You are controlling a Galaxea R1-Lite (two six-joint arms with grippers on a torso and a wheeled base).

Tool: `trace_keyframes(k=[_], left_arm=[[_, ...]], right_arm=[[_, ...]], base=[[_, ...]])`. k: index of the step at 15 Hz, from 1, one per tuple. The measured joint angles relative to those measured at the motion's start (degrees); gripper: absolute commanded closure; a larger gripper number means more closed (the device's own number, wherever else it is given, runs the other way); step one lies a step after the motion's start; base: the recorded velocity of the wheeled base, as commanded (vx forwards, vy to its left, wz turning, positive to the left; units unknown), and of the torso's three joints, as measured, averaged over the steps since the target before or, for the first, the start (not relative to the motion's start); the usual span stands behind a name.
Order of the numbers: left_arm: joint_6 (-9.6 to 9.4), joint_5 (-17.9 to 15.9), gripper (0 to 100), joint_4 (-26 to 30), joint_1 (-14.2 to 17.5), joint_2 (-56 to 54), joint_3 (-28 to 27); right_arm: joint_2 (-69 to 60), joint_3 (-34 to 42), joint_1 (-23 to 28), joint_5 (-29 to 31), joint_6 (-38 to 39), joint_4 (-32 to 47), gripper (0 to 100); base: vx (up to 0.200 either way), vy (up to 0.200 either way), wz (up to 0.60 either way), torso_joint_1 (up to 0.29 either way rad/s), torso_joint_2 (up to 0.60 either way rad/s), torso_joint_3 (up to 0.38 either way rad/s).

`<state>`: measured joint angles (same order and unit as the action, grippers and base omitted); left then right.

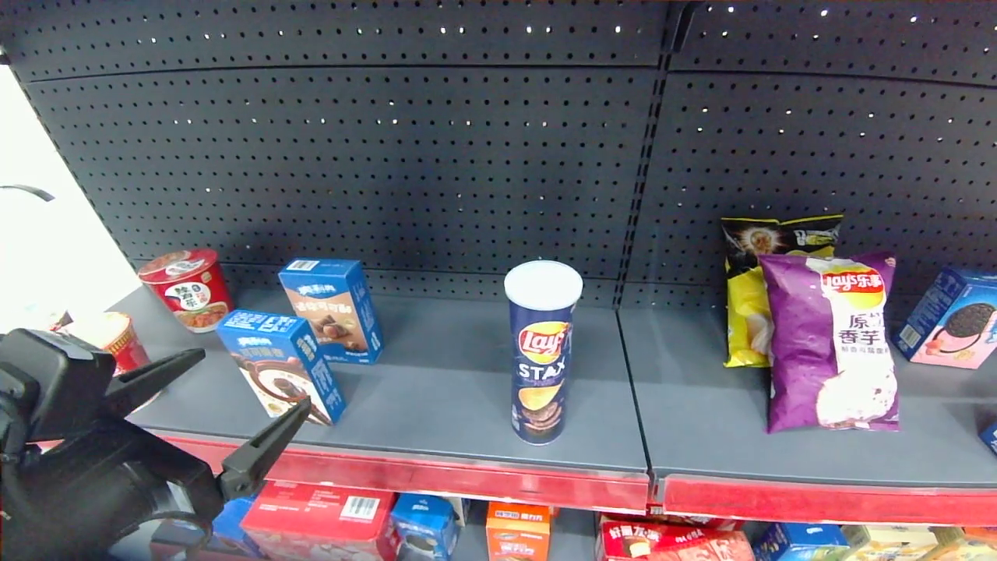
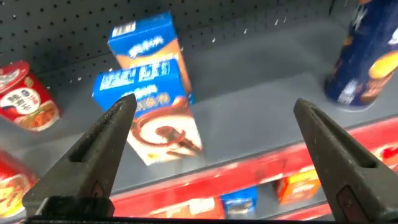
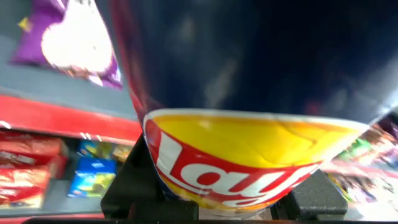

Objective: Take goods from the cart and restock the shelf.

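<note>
A dark blue chip can [image 3: 249, 81] with a yellow band and red logo sits very close in the right wrist view. My right gripper [image 3: 224, 202] is shut on it, its black fingers [image 3: 134, 186] on either side. A matching chip can [image 1: 541, 351] with a white lid stands upright mid-shelf on the grey shelf [image 1: 436, 389]. My left gripper [image 1: 255, 377] hangs open at the shelf's front left with nothing between its fingers. In the left wrist view the left gripper [image 2: 214, 109] faces a tilted blue box [image 2: 149, 115].
On the shelf stand two blue boxes [image 1: 331, 310], red noodle cups [image 1: 187, 288] at the far left, a purple bag [image 1: 837, 343] over a yellow bag [image 1: 748, 312], and a cookie box [image 1: 950, 319] at the right. Bare shelf lies either side of the standing can. A lower shelf holds more boxes [image 1: 319, 518].
</note>
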<state>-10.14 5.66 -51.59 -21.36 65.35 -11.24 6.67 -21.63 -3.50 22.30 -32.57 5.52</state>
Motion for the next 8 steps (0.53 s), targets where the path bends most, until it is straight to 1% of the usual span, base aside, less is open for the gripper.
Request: trace_keyframes(k=[2,3,7,8], left_arm=[[-1.12,-0.02,0,0.24,-0.38,-0.56,1.74],[-1.18,-0.07,0,0.22,-0.46,-0.89,2.17],[0.11,0.33,0,0.44,0.13,-1.99,2.38],[0.22,0.44,0,0.52,0.24,-2.32,2.58]], right_arm=[[5.73,-4.91,-4.07,-0.05,2.91,-0.02,100],[8.42,-6.75,-5.67,-0.05,4.41,-0.06,100],[19.76,-10.62,-14.97,-0.02,12.02,-0.13,100],[22.25,-11.06,-18.52,-0.07,13.56,-0.28,100]], base=[[0.0,0.0,0.0,0.0,0.0,0.0],[0.0,0.0,0.0,0.0,0.0,0.0],[0.0,0.0,0.0,0.0,0.0,0.0],[0.0,0.0,0.0,0.0,0.0,0.0]])
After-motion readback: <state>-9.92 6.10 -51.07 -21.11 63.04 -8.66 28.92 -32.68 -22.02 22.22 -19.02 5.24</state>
